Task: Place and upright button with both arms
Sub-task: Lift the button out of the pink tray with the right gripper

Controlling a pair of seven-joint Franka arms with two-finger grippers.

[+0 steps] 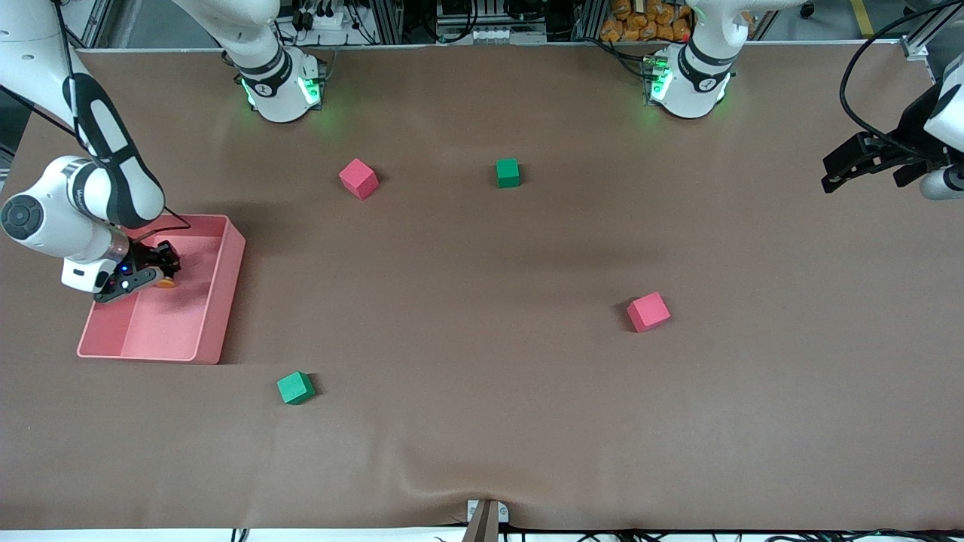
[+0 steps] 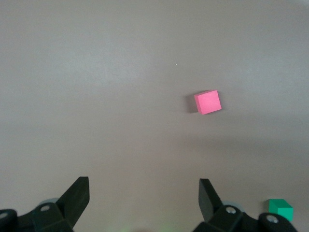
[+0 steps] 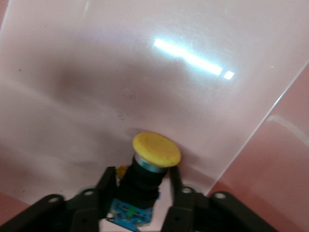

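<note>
Front view: the right end effector [image 1: 154,275] is reaching down into the pink tray [image 1: 226,301] at the right arm's end of the counter, the button [image 1: 165,282] lying at its tips; the left end effector [image 1: 847,167], spread wide and empty, is waiting well apart. Left wrist view: only cubes are showing. Right wrist view: the fingers [image 3: 107,186] are closing on the button's black body, its long axis lying tilted, cap pointing away from the end effector.
</note>
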